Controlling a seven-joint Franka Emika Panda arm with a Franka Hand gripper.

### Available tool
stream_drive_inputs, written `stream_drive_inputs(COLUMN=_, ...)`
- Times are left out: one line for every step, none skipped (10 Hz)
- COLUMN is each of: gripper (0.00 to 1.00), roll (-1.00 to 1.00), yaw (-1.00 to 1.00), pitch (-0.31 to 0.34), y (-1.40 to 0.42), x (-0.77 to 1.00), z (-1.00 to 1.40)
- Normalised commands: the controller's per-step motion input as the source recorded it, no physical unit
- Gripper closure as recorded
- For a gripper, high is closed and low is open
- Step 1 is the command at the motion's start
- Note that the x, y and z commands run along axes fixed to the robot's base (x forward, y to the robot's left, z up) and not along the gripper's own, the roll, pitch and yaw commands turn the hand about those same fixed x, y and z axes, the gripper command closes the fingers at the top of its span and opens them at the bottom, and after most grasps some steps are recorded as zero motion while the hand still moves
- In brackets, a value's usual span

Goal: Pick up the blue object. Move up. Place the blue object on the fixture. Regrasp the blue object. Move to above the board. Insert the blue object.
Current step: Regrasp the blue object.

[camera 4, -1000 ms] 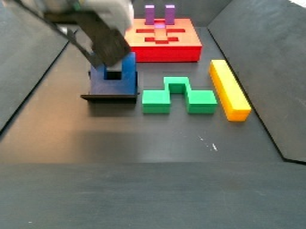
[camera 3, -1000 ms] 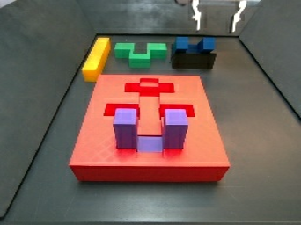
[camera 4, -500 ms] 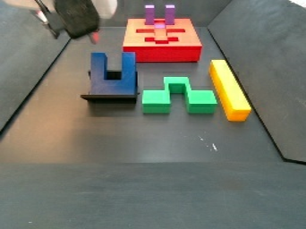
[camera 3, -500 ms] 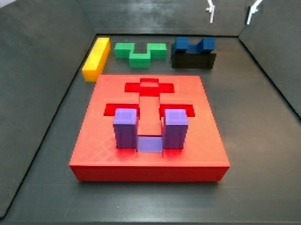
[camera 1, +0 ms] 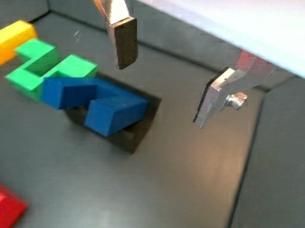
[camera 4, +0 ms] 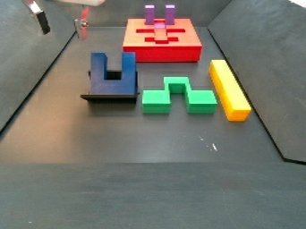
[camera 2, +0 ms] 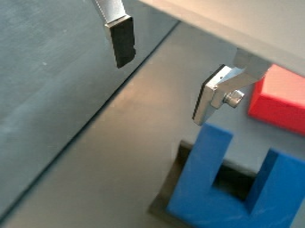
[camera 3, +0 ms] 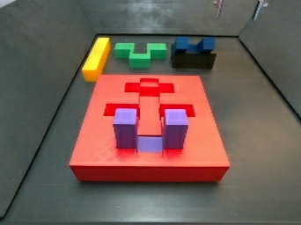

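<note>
Gripper [camera 1: 167, 73] has risen further than half a second ago; only its fingertips show at the top edge in both side views [camera 3: 238, 9] [camera 4: 60, 22]. Jaws spread wide, nothing between them. Small dark blue plastic U-shaped block [camera 4: 113, 73] unchanged: sits on the small black boxy fixture [camera 4: 110, 96], prongs up, just beside the green block [camera 4: 178, 95]. Large flat red board [camera 3: 148, 132] holds the purple U-shaped block [camera 3: 152, 129] in its recess.

Dark blue object [camera 4: 111, 73] on black fixture [camera 4: 110, 95]; red board [camera 3: 148, 127] w/ purple block [camera 3: 150, 128]; green block [camera 4: 178, 95], yellow bar [camera 4: 230, 88]; silver end effector [camera 1: 167, 76] high above, empty.
</note>
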Motion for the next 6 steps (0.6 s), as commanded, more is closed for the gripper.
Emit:
stream_drive_inputs(gripper=0.00, roll=1.00, yaw=0.00, pitch=-0.037, y=-0.26, x=-0.12, z=-0.07)
stream_drive_inputs(gripper=0.00, roll=1.00, yaw=0.00, pitch=0.000, y=-0.35, x=-0.33, z=-0.07)
stream_drive_inputs(gripper=0.00, roll=1.00, yaw=0.00, pitch=-0.060, y=-0.40, x=-0.06, z=0.00)
stream_drive_inputs(gripper=0.00, roll=1.00, yaw=0.07, pitch=-0.229, y=-0.34, x=0.07, z=-0.06)
stream_drive_inputs(gripper=0.00, roll=0.61, yaw=0.39, pitch=-0.377, y=-0.23, x=0.21, z=-0.15)
stream_drive_inputs(gripper=0.00, roll=0.37, yaw=0.55, pitch=-0.389, y=-0.13, x=0.23, z=-0.11)
